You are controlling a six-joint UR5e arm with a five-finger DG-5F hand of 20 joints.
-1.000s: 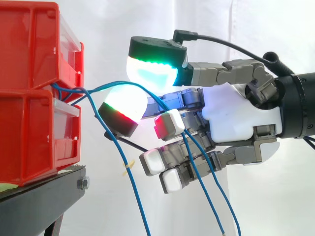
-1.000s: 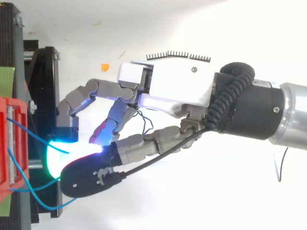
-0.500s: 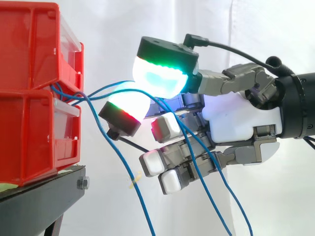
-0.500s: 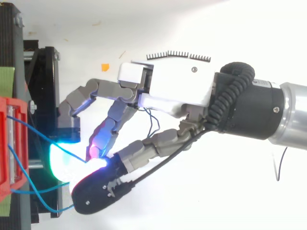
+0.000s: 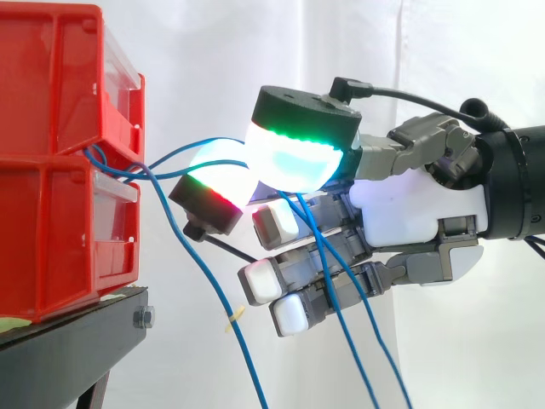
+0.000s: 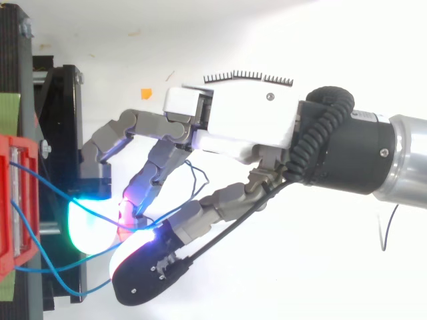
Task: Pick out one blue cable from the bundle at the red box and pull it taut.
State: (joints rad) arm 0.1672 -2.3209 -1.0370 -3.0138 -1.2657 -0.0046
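as it leaves the red box (image 5: 51, 213), the blue cable (image 5: 174, 153) runs level to the hand (image 5: 409, 213), where it hangs loose.

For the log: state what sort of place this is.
Probably a robot test bench in a lab: a white curtain behind, red bins stacked on a black stand, and a robot hand among blue cables.

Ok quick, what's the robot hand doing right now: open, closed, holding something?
Robot hand: partly open, one blue cable hanging loose past its two large glowing pads, close to the red box.
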